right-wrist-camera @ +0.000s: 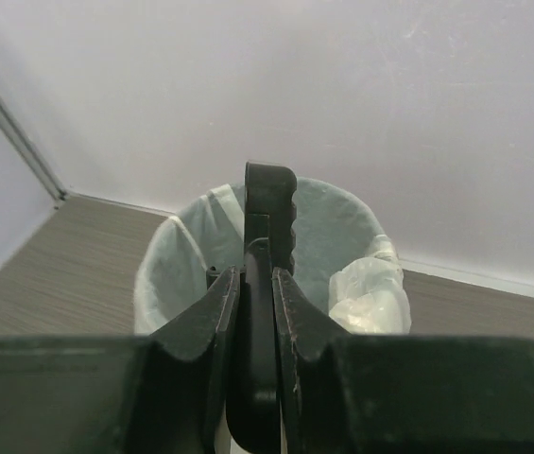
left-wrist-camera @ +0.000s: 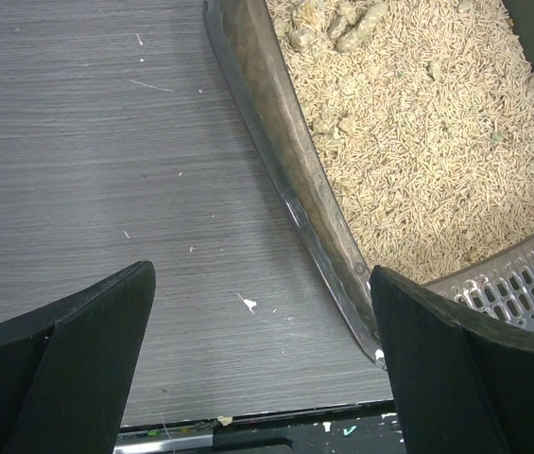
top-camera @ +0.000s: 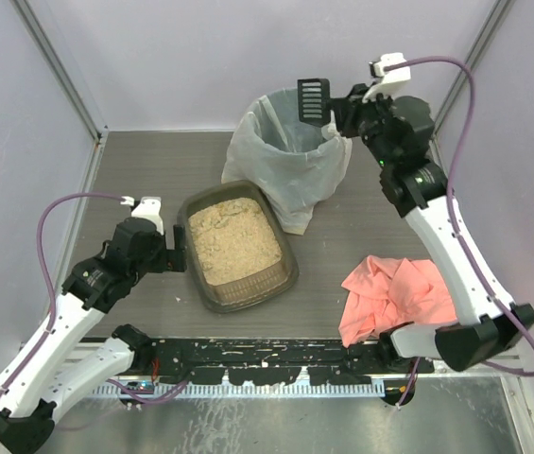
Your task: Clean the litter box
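1. The litter box (top-camera: 238, 251) sits on the grey wood-grain desk (top-camera: 134, 170), near its middle. One short end faces the arm bases, and the box is turned slightly askew.
2. Tan granules (top-camera: 233, 241) cover the floor of the box. The left wrist view shows them as small pellets (left-wrist-camera: 437, 142), with a few paler clumps near the far end.
3. In that same view a pale grey slotted panel (left-wrist-camera: 522, 284) lies at the near end of the box, beside the pellets.
4. The left end effector (top-camera: 174, 253) is held well above the desk, just beside the box's left long side. Its jaws stand wide apart and hold nothing.
5. From the left wrist camera, the left end effector (left-wrist-camera: 262, 312) has one finger over bare desk and the other over the box's dark rim (left-wrist-camera: 295, 180). Whether that finger touches the rim cannot be told.
6. The right end effector (top-camera: 335, 112) is raised at the far side of the desk, clamped on the handle of a black scoop (top-camera: 313, 99).
7. The scoop's slotted head stands upright above the mouth of a round bin lined with a white bag (top-camera: 285, 161). The bin stands just behind the box's far end.
8. In the right wrist view the right end effector (right-wrist-camera: 254, 274) grips the scoop (right-wrist-camera: 269, 203) edge-on, with the bin's opening (right-wrist-camera: 352, 246) beyond and below it.
9. A crumpled pink cloth (top-camera: 394, 295) lies on the desk to the right of the box, apart from it and near the right arm's base.
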